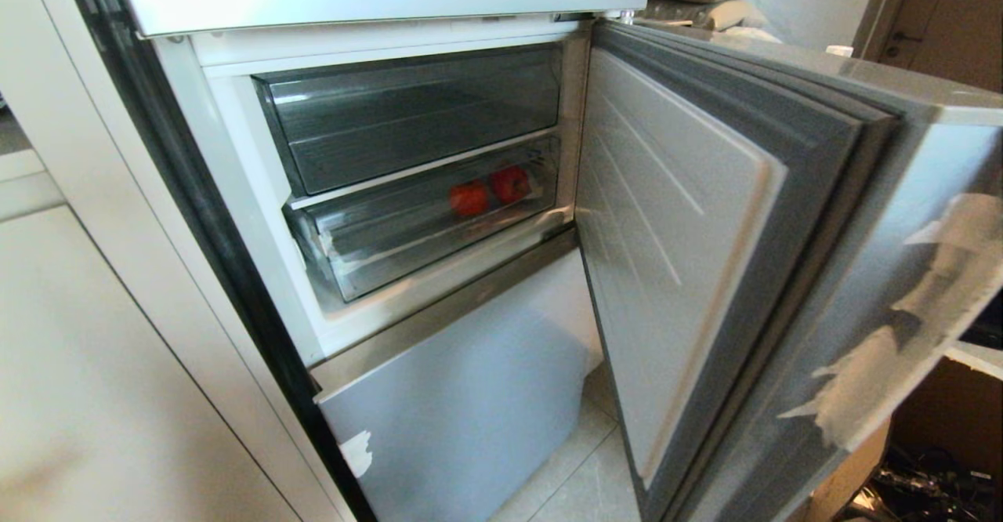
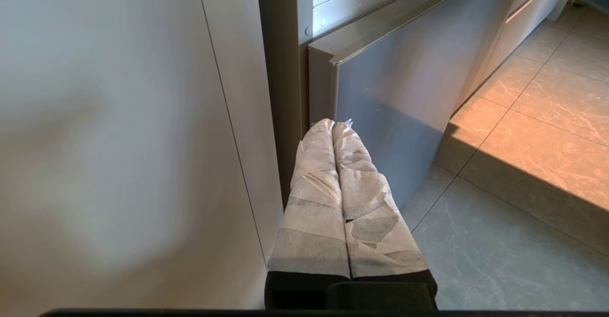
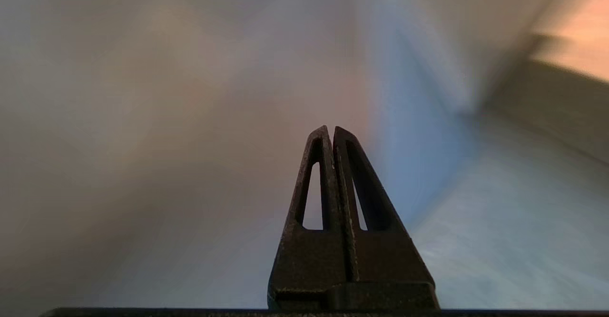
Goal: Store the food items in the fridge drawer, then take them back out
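Two orange-red food items (image 1: 468, 198) (image 1: 510, 183) lie side by side inside the fridge drawer (image 1: 407, 244), the lower clear bin, seen through its front. The drawer sits pushed into the open fridge compartment. Neither gripper shows in the head view. My left gripper (image 2: 333, 124), its fingers wrapped in white tape, is shut on nothing and hangs low by the corner of the fridge's lower door. My right gripper (image 3: 330, 129), bare and black, is shut and empty, with only blurred pale surfaces before it.
A taller clear bin (image 1: 415, 114) sits above the drawer. The fridge door (image 1: 674, 255) stands open to the right. Below is a closed grey lower door (image 1: 462, 396), with a white cabinet panel (image 1: 94, 349) to the left and a tiled floor (image 1: 580, 467).
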Motion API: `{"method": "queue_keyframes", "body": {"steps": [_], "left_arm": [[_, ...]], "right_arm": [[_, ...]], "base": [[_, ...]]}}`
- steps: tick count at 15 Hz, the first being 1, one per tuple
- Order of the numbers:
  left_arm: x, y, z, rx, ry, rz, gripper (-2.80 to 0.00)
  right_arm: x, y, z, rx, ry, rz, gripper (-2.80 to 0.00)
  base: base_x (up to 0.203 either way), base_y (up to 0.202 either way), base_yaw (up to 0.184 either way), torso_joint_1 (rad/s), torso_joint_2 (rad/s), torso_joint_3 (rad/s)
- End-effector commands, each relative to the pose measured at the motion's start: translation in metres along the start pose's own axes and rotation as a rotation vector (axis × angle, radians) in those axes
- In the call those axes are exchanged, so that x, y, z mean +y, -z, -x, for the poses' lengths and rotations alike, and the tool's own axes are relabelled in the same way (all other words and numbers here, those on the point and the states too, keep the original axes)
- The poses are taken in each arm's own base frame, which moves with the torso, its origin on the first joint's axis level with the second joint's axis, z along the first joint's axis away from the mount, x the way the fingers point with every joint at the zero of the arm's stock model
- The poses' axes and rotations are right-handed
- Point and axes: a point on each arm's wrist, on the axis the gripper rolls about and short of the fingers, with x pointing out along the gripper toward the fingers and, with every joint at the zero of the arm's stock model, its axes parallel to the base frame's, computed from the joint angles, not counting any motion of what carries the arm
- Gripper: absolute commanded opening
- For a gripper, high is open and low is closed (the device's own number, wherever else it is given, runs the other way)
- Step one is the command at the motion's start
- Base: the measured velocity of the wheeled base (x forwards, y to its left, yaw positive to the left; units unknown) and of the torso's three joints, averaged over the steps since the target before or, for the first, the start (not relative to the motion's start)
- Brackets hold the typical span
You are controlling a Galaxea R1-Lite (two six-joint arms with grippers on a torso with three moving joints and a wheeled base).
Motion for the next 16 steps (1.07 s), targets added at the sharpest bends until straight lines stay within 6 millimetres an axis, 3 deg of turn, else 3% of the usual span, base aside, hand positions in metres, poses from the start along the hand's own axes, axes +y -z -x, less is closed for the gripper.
{"method": "queue_keyframes", "body": {"steps": [1,6,8,11,13,16], "left_arm": [[0.000,0.000,0.000,0.002,0.000,0.000,-2.80],[0.000,0.000,0.000,0.002,0.000,0.000,-2.80],[0.000,0.000,0.000,0.001,0.000,0.000,-2.80],[0.000,0.000,0.000,0.001,0.000,0.000,-2.80],[0.000,0.000,0.000,0.002,0.000,0.000,-2.80],[0.000,0.000,0.000,0.002,0.000,0.000,-2.80]], "right_arm": [[0.047,0.021,-0.033,0.062,-0.145,0.032,-2.80],[0.111,0.045,-0.094,0.083,-0.356,0.033,-2.80],[0.124,0.048,-0.094,0.207,-0.531,-0.042,-2.80],[0.121,0.030,-0.046,0.298,-0.668,-0.160,-2.80],[0.105,0.024,-0.004,0.286,-0.691,-0.162,-2.80],[0.064,0.027,0.057,0.217,-0.678,-0.065,-2.80]], "base": [[0.000,0.000,0.000,0.000,0.00,0.000],[0.000,0.000,0.000,0.000,0.00,0.000],[0.000,0.000,0.000,0.000,0.00,0.000],[0.000,0.000,0.000,0.000,0.00,0.000],[0.000,0.000,0.000,0.000,0.00,0.000],[0.000,0.000,0.000,0.000,0.00,0.000]]}}
